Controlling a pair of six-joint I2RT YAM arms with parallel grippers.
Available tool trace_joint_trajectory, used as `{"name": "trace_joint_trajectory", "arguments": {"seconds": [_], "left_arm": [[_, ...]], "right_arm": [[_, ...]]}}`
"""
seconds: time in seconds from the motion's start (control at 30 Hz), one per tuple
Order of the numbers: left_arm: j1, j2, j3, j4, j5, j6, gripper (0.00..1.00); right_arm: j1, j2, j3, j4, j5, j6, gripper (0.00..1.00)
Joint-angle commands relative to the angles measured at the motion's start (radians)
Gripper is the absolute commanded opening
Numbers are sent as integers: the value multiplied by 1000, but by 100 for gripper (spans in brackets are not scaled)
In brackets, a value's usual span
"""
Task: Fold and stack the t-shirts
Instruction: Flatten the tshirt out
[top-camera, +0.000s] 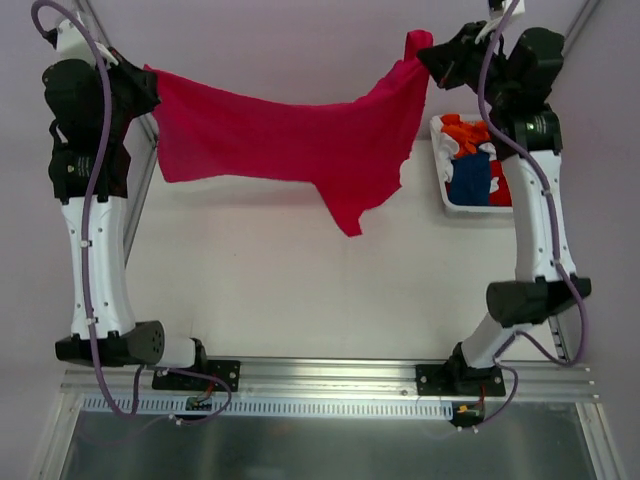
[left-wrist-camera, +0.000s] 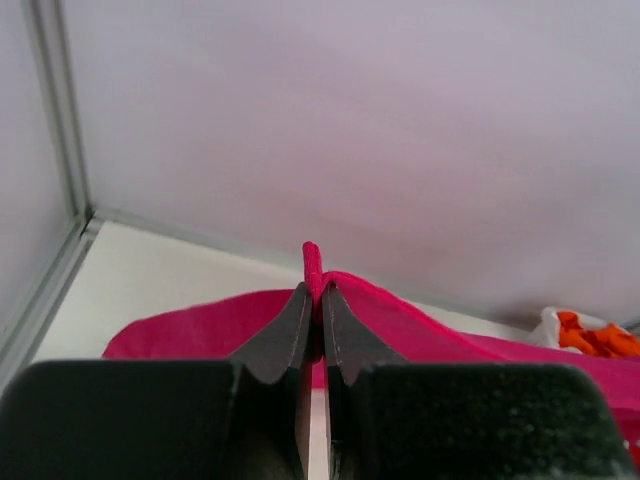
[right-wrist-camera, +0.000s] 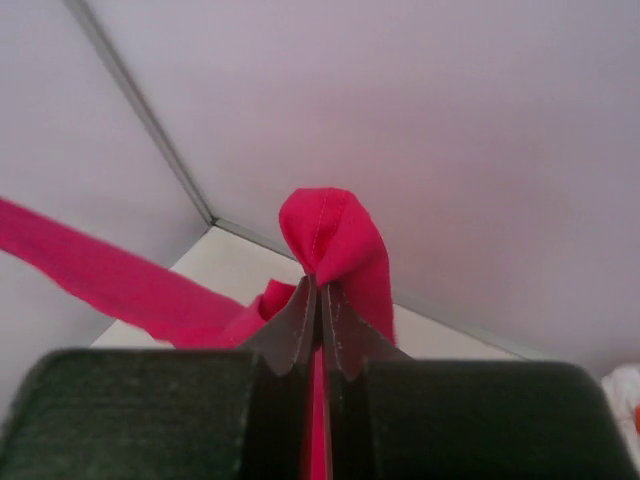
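The crimson-pink t-shirt (top-camera: 290, 140) hangs stretched in the air between both arms, above the far part of the table, with a sleeve drooping at lower middle. My left gripper (top-camera: 150, 80) is shut on its left edge; the pinched hem (left-wrist-camera: 314, 265) shows between the jaws in the left wrist view. My right gripper (top-camera: 425, 55) is shut on its right corner, with a bunch of cloth (right-wrist-camera: 330, 240) sticking out past the jaws. The orange (top-camera: 465, 130), dark blue (top-camera: 470, 180) and red (top-camera: 500, 185) t-shirts lie crumpled in the basket.
A white plastic basket (top-camera: 438, 165) stands at the far right of the table, under my right arm. Metal frame posts run up the far corners (left-wrist-camera: 60, 120). White table surface (top-camera: 300, 290) lies below the hanging shirt.
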Motion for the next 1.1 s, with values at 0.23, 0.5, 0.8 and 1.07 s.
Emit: {"name": "trace_joint_trajectory", "arguments": {"seconds": [0.23,0.5,0.8,1.07], "left_arm": [[-28,-467,-869,206,172,86,0],[-26,-838,-1259,145,141,66,0],[-26,-762,-1034,-108,281,138,99],[-26,-431,-741,-121,143,0,99]], "right_arm": [[34,-646,-905,-10,-109,-185,0],[239,-917,-1459,-193,-2,-9,1],[359,-920,-1311,-506,-31,25,97],[192,-519,-979,-349,85,37,97]]}}
